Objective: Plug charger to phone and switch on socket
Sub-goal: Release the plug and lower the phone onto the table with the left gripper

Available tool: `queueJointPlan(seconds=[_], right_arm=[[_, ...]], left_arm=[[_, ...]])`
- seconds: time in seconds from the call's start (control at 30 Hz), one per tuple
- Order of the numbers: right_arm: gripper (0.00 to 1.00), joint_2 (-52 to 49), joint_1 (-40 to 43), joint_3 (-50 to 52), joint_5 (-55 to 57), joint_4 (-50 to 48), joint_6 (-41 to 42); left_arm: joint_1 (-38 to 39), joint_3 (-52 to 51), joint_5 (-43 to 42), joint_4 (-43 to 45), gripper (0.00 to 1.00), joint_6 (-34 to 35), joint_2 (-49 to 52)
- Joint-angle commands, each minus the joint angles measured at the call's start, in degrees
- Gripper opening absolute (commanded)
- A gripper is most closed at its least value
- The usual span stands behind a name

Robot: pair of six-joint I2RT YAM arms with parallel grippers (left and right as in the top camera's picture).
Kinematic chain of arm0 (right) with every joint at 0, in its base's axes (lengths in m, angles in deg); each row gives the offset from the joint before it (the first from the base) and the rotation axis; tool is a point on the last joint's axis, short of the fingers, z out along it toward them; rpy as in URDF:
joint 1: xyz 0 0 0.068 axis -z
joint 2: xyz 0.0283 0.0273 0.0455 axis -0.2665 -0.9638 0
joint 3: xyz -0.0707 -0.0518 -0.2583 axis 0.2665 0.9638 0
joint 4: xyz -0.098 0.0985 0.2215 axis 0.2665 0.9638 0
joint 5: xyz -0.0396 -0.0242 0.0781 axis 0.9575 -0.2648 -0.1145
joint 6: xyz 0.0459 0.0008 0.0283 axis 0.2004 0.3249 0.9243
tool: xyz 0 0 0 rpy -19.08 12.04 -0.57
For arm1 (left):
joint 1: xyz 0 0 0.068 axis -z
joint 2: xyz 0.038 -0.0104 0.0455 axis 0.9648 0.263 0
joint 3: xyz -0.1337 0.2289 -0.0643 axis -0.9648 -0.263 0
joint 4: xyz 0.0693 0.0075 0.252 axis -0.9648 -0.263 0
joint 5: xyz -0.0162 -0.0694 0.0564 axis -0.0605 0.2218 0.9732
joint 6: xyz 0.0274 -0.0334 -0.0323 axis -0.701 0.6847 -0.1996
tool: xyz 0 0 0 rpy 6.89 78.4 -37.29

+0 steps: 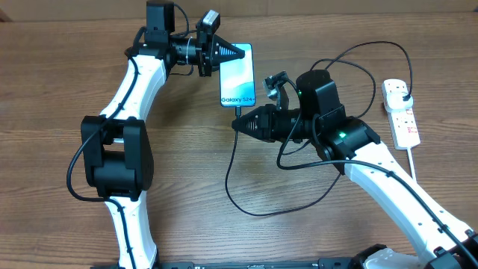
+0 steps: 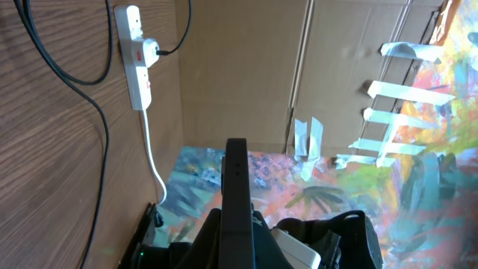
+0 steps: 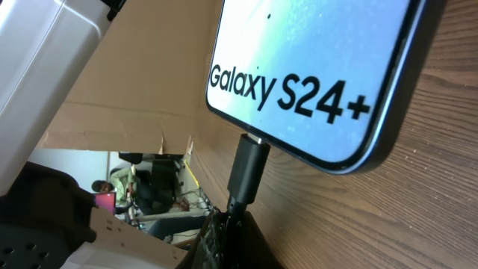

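Phone (image 1: 237,75) is face up in the air above the middle of the wooden bench (image 1: 60,75), its light blue screen reading "Galaxy S24+". Its long sides run away from the robot. The charger (image 1: 228,175), a thin black cable, has its connector (image 3: 250,161) seated in the port on the phone's near end. From there the cable loops toward the front of the bench, passes under the right arm and arcs over to the socket (image 1: 400,112). The socket is a white strip at the right edge of the bench, well apart from the phone. The charger's white plug (image 1: 404,93) sits in it, beside small red switches (image 2: 143,56); whether they are on cannot be told. A white cord (image 2: 153,157) trails from the strip. The right tool (image 1: 237,125) is pinched closed on the charger just behind the connector. The left tool (image 1: 240,51) is closed with nothing in it, its tip near the phone's far right corner; whether it touches cannot be told.
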Motion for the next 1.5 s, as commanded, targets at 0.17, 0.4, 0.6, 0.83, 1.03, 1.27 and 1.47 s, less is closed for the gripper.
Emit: queueJointPlan(seconds=[0.17, 0.4, 0.6, 0.83, 1.03, 1.27, 1.47], right_arm=[[0.04, 0.6, 1.7, 0.3, 2.3, -1.2, -0.3], [0.05, 0.6, 1.7, 0.3, 1.9, -0.6, -0.3], [0.25, 0.6, 1.7, 0.3, 1.3, 1.5, -2.1], [0.45, 0.6, 1.7, 0.3, 0.8, 2.7, -3.1], [0.56, 0.6, 4.0, 0.3, 0.8, 4.9, -5.1], [0.56, 0.6, 9.5, 0.3, 2.9, 12.5, -8.1], [0.59, 0.6, 10.3, 0.3, 9.6, 17.4, -8.1]], left_arm=[[1.5, 1.0, -3.1, 0.0, 0.04, -1.2, -0.2], [1.5, 1.0, -3.1, 0.0, 0.04, -1.2, -0.2], [0.8, 1.0, -2.7, 0.4, 0.04, -4.0, -0.2], [-0.8, 0.7, -1.8, 0.4, 0.04, -13.5, -0.2], [-1.0, 0.7, 1.1, -6.7, 0.04, -24.3, -0.1], [-1.0, 0.7, 27.6, -27.5, 0.04, -32.4, -0.1], [-0.3, 0.7, 44.0, -38.7, 0.04, -42.2, -0.1]])
